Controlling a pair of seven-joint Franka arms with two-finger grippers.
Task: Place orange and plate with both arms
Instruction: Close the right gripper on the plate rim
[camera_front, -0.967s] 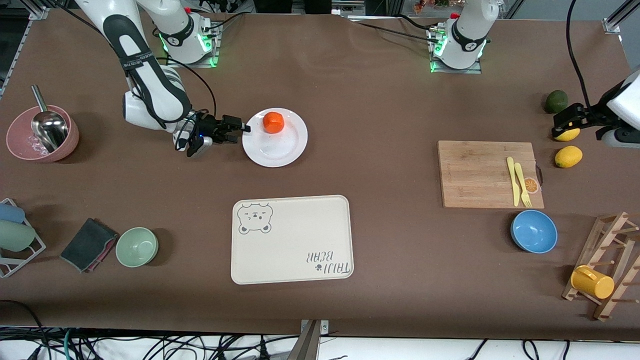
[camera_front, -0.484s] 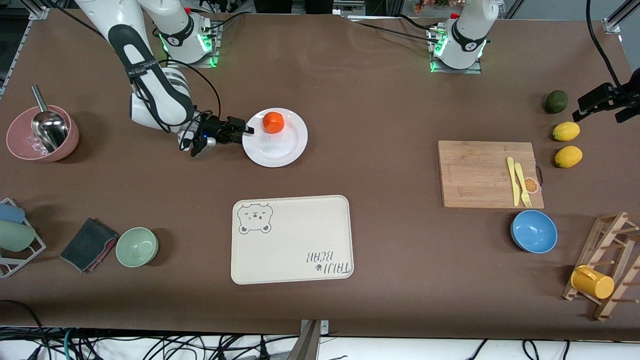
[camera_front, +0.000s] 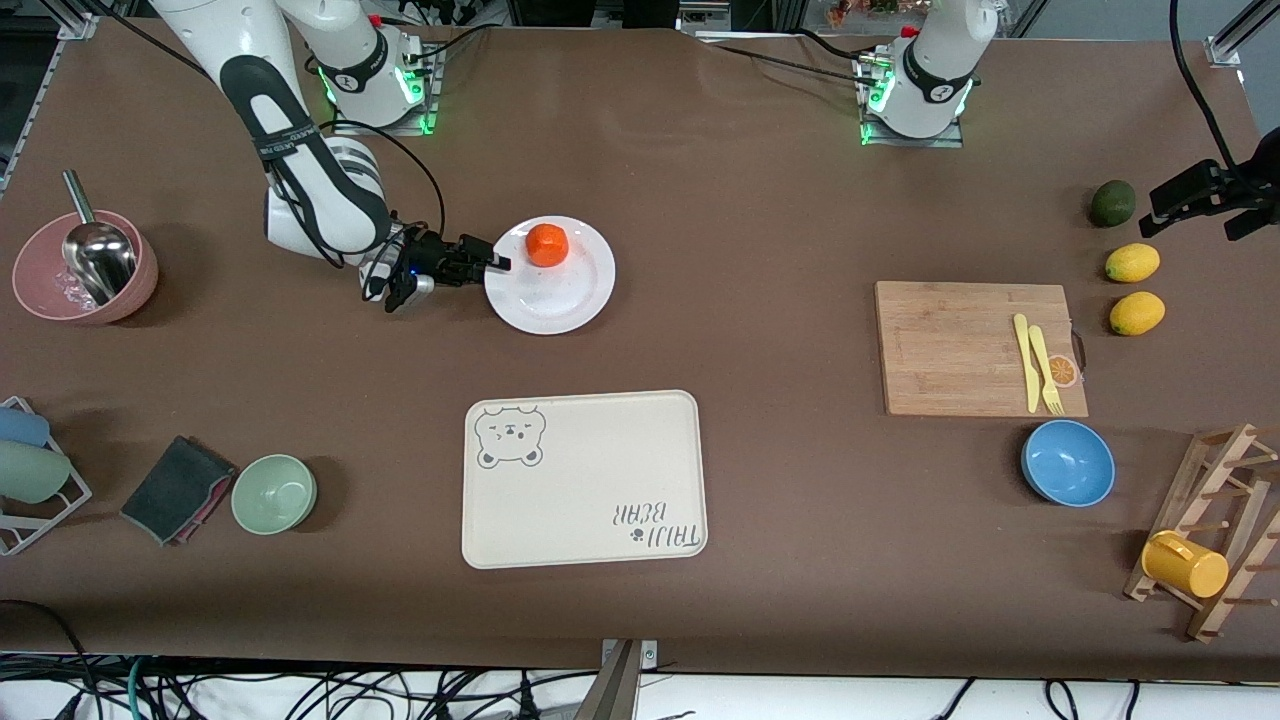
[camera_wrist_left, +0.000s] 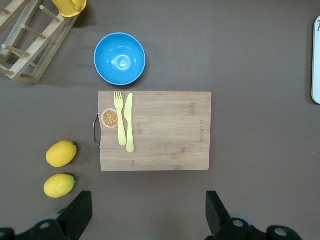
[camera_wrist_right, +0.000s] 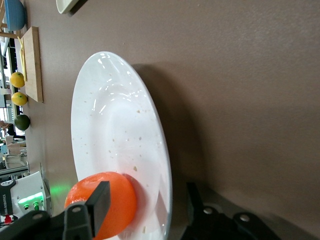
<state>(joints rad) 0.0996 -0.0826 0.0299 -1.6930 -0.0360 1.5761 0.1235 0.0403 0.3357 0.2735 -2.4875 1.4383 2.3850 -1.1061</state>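
Note:
The orange (camera_front: 547, 244) rests on the white plate (camera_front: 560, 295), which lies farther from the front camera than the bear tray, toward the right arm's end. My right gripper (camera_front: 492, 263) sits low at the plate's rim, open. In the right wrist view its jaws straddle the rim of the plate (camera_wrist_right: 115, 130): one finger is over the plate next to the orange (camera_wrist_right: 122, 200), the other outside the rim, with the right gripper (camera_wrist_right: 147, 192) not clamped. My left gripper (camera_front: 1215, 205) hangs open and empty over the table by the dark green fruit. The left gripper (camera_wrist_left: 148, 212) looks down on the cutting board and the lemons.
A cream bear tray (camera_front: 585, 480) lies near the front edge. A cutting board (camera_front: 960, 350) carries a yellow fork and knife. Two lemons (camera_front: 1137, 313), a dark green fruit (camera_front: 1112, 202), a blue bowl (camera_front: 1068, 462), a green bowl (camera_front: 274, 493), a pink bowl (camera_front: 85, 268) and a mug rack (camera_front: 1210, 530) stand around.
My right gripper slid onto the plate's rim and its jaws narrowed. My left gripper lifted away from the lemon toward the table's end.

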